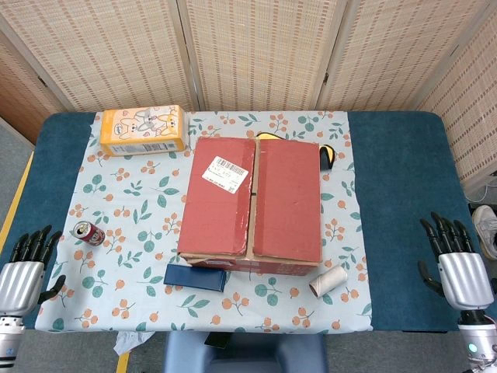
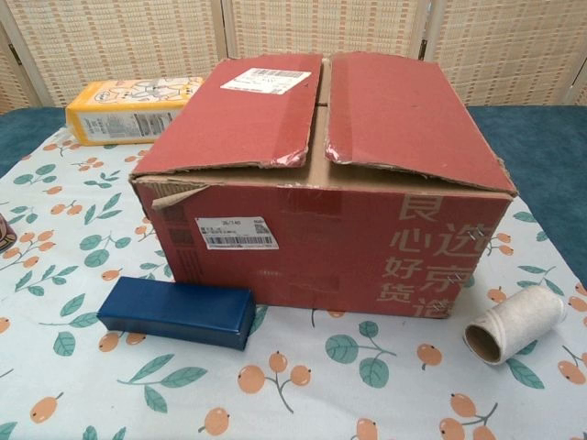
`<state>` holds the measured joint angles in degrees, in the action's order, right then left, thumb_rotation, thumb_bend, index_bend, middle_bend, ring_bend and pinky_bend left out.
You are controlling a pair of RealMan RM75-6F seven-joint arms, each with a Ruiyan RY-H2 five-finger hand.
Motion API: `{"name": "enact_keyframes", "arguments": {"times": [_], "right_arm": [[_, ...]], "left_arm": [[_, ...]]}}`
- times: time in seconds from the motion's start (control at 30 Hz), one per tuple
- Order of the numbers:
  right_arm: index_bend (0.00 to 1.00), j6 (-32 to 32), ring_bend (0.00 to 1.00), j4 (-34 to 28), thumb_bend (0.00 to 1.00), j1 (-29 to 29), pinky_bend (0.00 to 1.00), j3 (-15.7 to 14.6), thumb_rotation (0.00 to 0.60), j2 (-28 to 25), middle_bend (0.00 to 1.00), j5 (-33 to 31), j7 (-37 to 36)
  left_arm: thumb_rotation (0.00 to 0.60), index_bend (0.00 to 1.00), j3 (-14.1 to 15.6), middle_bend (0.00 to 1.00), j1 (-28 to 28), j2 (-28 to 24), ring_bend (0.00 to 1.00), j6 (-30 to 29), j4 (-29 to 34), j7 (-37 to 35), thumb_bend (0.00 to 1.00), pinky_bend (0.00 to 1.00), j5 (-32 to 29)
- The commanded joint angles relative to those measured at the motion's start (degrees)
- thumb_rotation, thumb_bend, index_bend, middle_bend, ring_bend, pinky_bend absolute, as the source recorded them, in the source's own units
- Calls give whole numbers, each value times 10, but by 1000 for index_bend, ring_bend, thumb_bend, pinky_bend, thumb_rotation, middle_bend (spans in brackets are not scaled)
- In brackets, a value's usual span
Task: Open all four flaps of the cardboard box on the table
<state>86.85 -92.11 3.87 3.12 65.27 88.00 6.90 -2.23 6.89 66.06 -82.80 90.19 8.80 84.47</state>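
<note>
A red cardboard box stands in the middle of the table. Its two long top flaps, left and right, lie folded down and meet along a centre seam. A white shipping label is stuck on the left flap. My left hand hovers at the table's near left corner, fingers apart, holding nothing. My right hand hovers at the near right corner, fingers apart and empty. Both hands are far from the box and appear only in the head view.
A blue rectangular box lies in front of the cardboard box. A cardboard tube lies at its front right. A red can stands at left. An orange carton sits at back left.
</note>
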Motion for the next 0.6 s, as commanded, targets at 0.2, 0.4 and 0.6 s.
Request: {"name": "enact_keyframes", "arguments": {"times": [0.2,0.4,0.6], "right_arm": [[0,1,0,-1,493,-3,0,-4,600,-2,0,3,0],[0,4,0,6,493,-4,0,-14,600,2,0,25,-14],[0,3,0,-9,494,20,0,-11,600,-7,0,72,-4]], "left_arm": [[600,0,-1,0,9,4,0,17,-5,3,379,0,-7],[600,0,-4,0,20,14,0,37,-23,8,380,0,-16],[600,0,-5,0,24,11,0,38,-24,-1,380,0,-12]]}}
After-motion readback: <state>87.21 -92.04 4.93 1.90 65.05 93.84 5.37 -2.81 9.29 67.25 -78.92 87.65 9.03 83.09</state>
